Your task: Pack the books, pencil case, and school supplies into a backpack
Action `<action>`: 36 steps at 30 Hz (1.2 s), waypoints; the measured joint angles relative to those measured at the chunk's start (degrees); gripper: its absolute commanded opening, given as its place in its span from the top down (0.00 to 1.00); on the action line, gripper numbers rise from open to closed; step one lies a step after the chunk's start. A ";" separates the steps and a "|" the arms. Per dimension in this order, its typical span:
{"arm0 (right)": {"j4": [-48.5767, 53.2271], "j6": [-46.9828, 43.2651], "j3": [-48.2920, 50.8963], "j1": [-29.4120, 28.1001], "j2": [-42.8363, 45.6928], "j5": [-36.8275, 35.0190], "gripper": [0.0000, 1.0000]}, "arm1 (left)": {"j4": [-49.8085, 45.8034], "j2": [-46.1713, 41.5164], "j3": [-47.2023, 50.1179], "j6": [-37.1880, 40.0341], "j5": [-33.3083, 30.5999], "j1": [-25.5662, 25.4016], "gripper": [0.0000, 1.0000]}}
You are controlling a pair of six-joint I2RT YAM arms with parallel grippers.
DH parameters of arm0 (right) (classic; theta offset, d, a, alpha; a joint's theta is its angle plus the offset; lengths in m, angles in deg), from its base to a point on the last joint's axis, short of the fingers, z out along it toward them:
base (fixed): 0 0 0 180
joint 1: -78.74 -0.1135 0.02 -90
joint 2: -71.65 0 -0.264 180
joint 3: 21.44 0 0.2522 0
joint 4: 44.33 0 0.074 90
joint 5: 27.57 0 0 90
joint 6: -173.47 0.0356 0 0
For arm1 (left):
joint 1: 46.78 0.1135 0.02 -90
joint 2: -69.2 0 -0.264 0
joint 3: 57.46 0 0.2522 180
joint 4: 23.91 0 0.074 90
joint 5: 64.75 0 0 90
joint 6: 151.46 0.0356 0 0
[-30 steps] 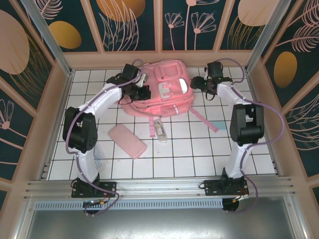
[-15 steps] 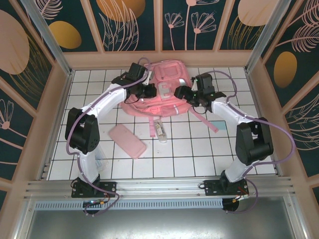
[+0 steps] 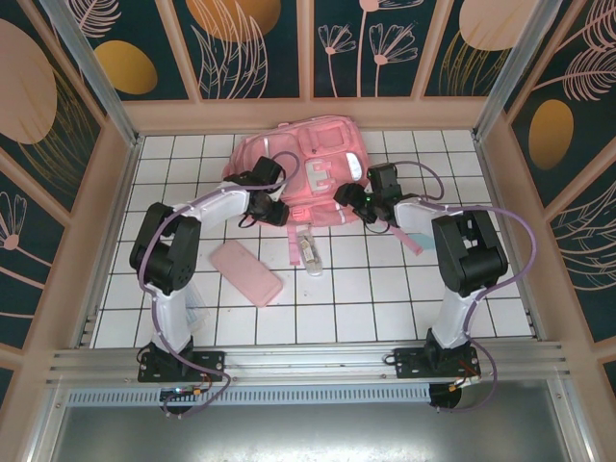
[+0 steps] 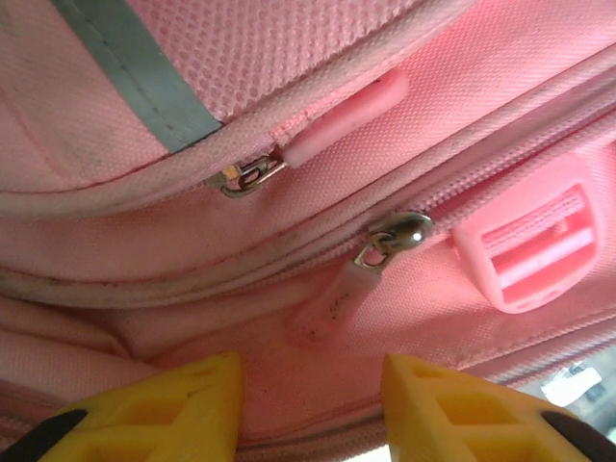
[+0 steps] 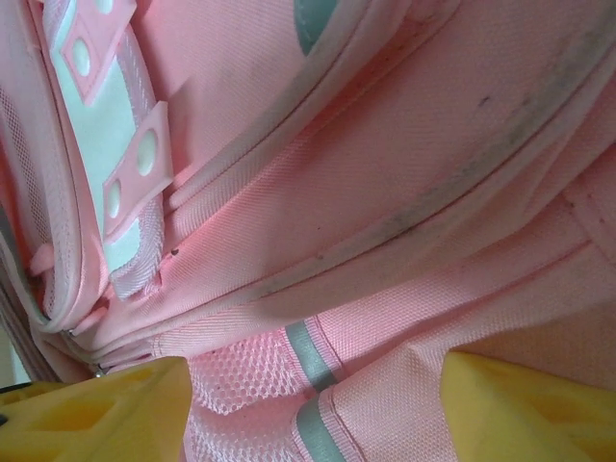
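Pink backpack (image 3: 313,164) lies far centre; left gripper (image 4: 313,409) and right gripper (image 5: 318,409) both spread against its near edge.

1. Floored with white tiles (image 3: 366,289) in a dark grid.
2. Walled by dark teal panels (image 3: 260,48) bearing peach leaves, flowers and orange ovals.
3. Framed in pale wood (image 3: 308,114), with metal posts (image 3: 89,67) at far corners.
4. Edged nearside by an aluminium rail (image 3: 308,361).

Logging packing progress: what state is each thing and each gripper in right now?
backpack: lying front up, visible zips look shut.
pencil case: flat on the table, unpacked.
transparent box: on the table, unpacked.
left gripper: open, empty, near a zip pull.
right gripper: open, empty, over the backpack.
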 measured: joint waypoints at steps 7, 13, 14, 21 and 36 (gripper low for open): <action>-1.16 0.68 0.42 0.11 -0.02 0.13 0.32 | 2.10 3.37 -0.85 0.55 -1.60 -0.57 0.52; -1.57 0.50 0.42 0.48 -0.02 -0.33 0.33 | 2.56 6.97 -4.13 0.15 -5.25 -0.79 0.99; -1.57 0.48 0.42 0.52 -0.02 -0.39 0.33 | 3.02 7.02 -4.13 -0.04 -5.38 -0.79 1.00; -1.46 0.26 0.42 0.94 -0.09 -0.57 0.34 | 3.32 5.25 -3.15 -1.77 -3.26 -0.68 1.00; 1.88 -3.67 -1.88 3.04 -1.16 -3.41 0.36 | -7.93 1.46 -12.90 -3.08 0.66 -0.63 1.00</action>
